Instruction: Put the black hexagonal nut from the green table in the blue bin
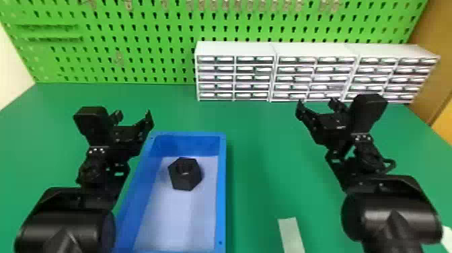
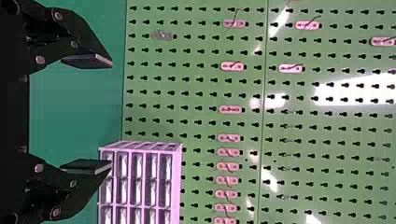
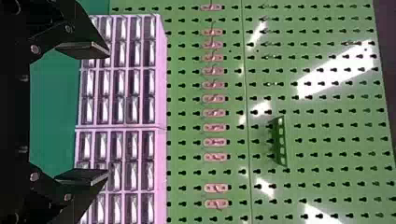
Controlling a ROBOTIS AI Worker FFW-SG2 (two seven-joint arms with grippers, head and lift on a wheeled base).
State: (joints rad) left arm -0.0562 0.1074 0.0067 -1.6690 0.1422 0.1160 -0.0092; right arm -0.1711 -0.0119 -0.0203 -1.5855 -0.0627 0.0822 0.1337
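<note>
The black hexagonal nut (image 1: 185, 175) rests inside the blue bin (image 1: 222, 188), on its pale floor, towards the far end and between the two long walls. The bore opens upward, its mouth visible from above; no side of the nut reads clearly as longest, so a long axis cannot be told. The bin itself lies lengthwise on the green desk (image 1: 259, 161), its long axis running from near to far.

Both arms extend forward from the near edge. The left hand (image 1: 133, 117) is held above the desk near the bin's far left corner, pointing toward the green pegboard (image 1: 134, 40); its two fingers are spread wide and it is empty, as the left wrist view confirms. The right hand (image 1: 316, 104), well apart from the bin on the right, points forward likewise, its two fingers also wide apart and its grasp empty.

By count: one nut, one bin, two hands, and three white drawer cabinets (image 1: 235, 49) side by side before the pegboard. A single pale strip (image 1: 291, 235) lies on the desk between the bin and the right arm.
</note>
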